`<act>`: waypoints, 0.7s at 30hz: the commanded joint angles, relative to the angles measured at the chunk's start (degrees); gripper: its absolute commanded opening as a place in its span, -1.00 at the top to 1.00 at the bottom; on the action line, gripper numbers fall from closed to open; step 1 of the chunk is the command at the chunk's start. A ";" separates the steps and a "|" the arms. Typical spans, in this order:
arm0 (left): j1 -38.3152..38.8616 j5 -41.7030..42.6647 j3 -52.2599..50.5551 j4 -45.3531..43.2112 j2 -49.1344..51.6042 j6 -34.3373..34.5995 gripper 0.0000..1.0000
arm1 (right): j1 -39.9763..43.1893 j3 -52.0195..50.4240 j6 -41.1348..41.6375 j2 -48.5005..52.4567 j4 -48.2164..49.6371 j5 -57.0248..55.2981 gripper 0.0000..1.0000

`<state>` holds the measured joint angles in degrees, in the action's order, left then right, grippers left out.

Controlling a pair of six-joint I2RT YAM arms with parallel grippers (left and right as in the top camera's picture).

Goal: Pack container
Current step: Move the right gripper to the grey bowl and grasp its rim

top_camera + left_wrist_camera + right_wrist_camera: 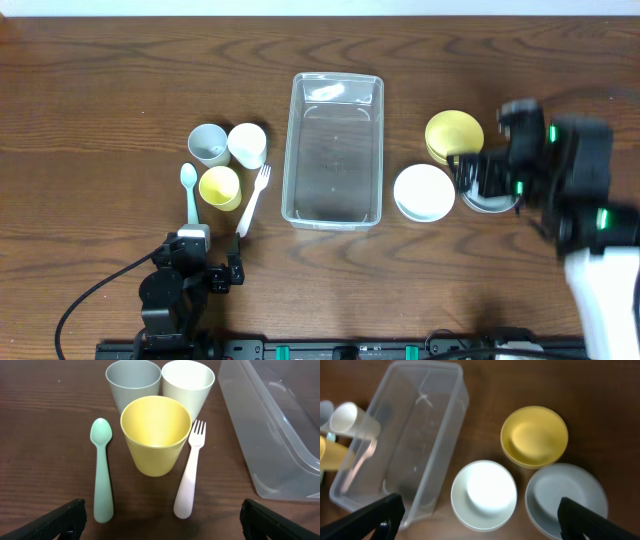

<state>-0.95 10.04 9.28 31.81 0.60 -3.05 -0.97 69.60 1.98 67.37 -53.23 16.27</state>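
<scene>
Right hand (480,507) spread wide, apparently above grey bowl (565,500) (white bowl (484,492) beside), container (410,435) just beyond

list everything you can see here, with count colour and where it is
container: 1, clear plastic, centre of the table, nothing in it
cups: 3, grey, white, yellow, clustered left of the container
spoon: 1, mint green, left of the yellow cup
fork: 1, pale pink, between the yellow cup and the container
bowls: 3, yellow, white, grey, grouped right of the container
table: 1, dark brown wood, under everything
left gripper: 1, black, open, near the cups and cutlery
right gripper: 1, black, open, above the bowls
</scene>
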 commanded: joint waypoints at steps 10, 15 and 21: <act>0.17 -0.61 -0.70 -0.17 -0.37 -0.59 -0.96 | 3.50 24.09 9.29 26.77 -7.54 -13.44 -0.99; 0.17 -0.61 -0.70 -0.17 -0.37 -0.59 -0.96 | 8.59 23.56 15.06 30.80 -14.51 -15.72 -0.91; 0.17 -0.61 -0.70 -0.17 -0.37 -0.59 -0.96 | 13.22 17.35 16.22 32.28 -14.64 -17.33 -0.91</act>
<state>-0.95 9.89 9.28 31.81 0.60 -3.05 10.76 89.91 15.57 99.00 -68.20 1.17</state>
